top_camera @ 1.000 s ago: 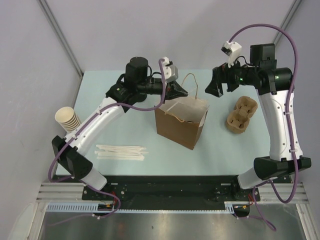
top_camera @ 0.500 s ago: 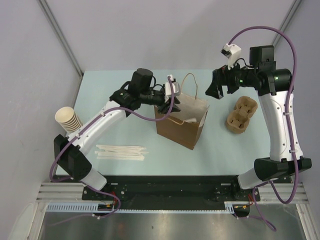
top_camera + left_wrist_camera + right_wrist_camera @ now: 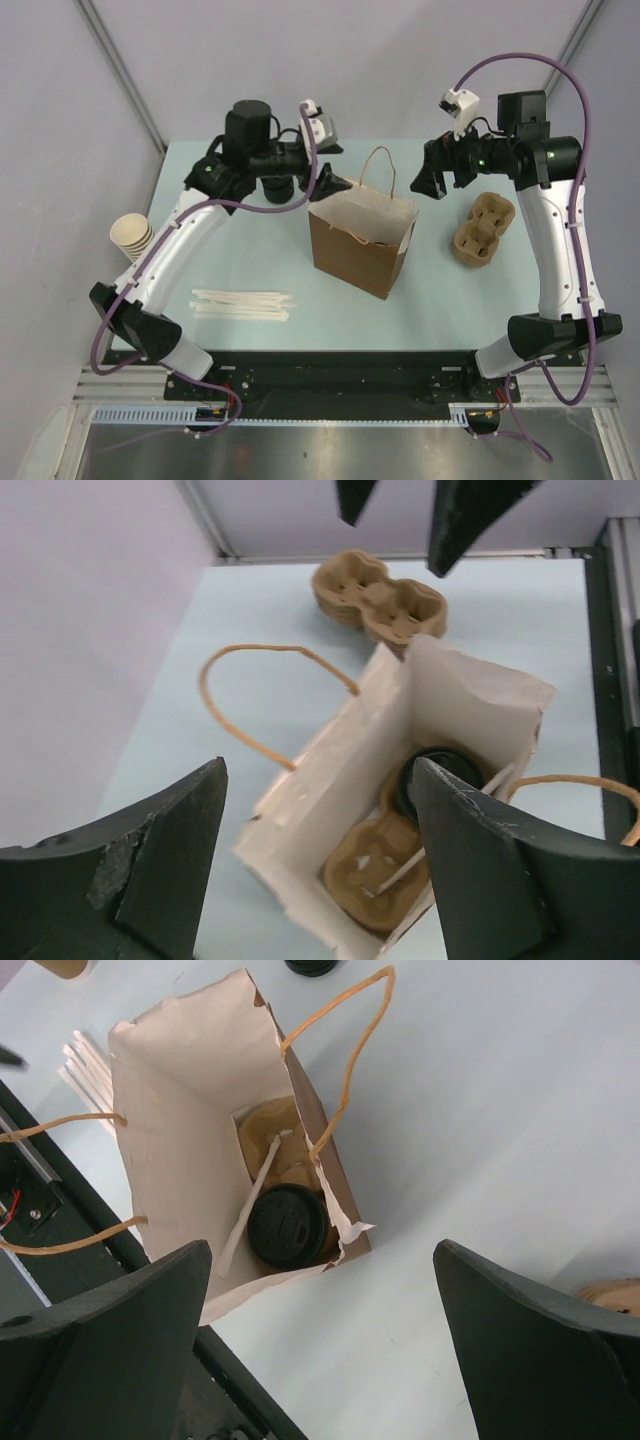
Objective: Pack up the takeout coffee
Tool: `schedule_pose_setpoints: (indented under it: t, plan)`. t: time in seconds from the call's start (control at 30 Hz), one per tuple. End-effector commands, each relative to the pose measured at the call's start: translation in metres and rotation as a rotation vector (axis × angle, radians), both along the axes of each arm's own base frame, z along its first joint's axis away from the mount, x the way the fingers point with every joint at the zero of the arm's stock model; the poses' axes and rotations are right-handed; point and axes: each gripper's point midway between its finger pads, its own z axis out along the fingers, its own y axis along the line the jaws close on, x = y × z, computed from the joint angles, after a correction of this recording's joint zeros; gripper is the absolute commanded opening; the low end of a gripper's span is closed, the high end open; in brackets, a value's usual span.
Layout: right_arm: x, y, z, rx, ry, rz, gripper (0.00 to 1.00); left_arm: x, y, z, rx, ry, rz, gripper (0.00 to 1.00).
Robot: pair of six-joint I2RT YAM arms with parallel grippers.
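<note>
The takeout coffee (image 3: pixel 288 1225) stands inside the open brown paper bag (image 3: pixel 360 240); only its round black top (image 3: pixel 440 777) shows. It sits in one well of a pulp cup carrier (image 3: pixel 375 865) on the bag's floor, with a white stick (image 3: pixel 250 1205) leaning beside it. My left gripper (image 3: pixel 335 184) hovers above the bag's far left rim. It is open and empty, and looks down into the bag (image 3: pixel 318 765). My right gripper (image 3: pixel 430 176) hangs open and empty, high to the right of the bag (image 3: pixel 322 1250).
A stack of pulp cup carriers (image 3: pixel 483 230) lies right of the bag. Cream paper cups (image 3: pixel 130 233) lie stacked at the table's left edge. White sticks (image 3: pixel 240 304) lie near the front. Loose black lids (image 3: pixel 315 966) sit behind the bag. The bag's back rope handle stands up.
My left gripper was shut at the bag's left rim. It has opened and drawn back up and to the left. The right arm has not moved.
</note>
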Motion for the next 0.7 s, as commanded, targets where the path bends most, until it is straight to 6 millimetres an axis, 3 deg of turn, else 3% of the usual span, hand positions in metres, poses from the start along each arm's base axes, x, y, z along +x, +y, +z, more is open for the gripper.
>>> schedule_pose_setpoints:
  t: [0.0,0.13,0.23,0.3,0.47,0.67]
  plan:
    - [0.003,0.005,-0.006,0.004,0.013,0.047,0.99,-0.004,0.028,0.022,-0.012,-0.004,0.034,0.81]
    - [0.008,0.009,-0.013,0.004,0.035,0.068,0.98,-0.002,0.055,0.012,-0.010,0.058,0.098,0.82]
    - [0.012,0.015,-0.020,0.004,0.051,0.093,0.97,-0.007,0.070,-0.006,0.017,0.103,0.146,0.84]
    - [0.013,0.021,-0.025,0.006,0.061,0.115,0.95,-0.019,0.080,-0.029,0.048,0.129,0.160,0.84]
    - [0.018,0.032,-0.039,-0.004,0.090,0.156,0.91,-0.036,0.088,-0.070,0.080,0.198,0.177,0.82]
    - [0.021,0.041,-0.047,-0.012,0.107,0.181,0.90,-0.043,0.091,-0.096,0.091,0.304,0.210,0.83]
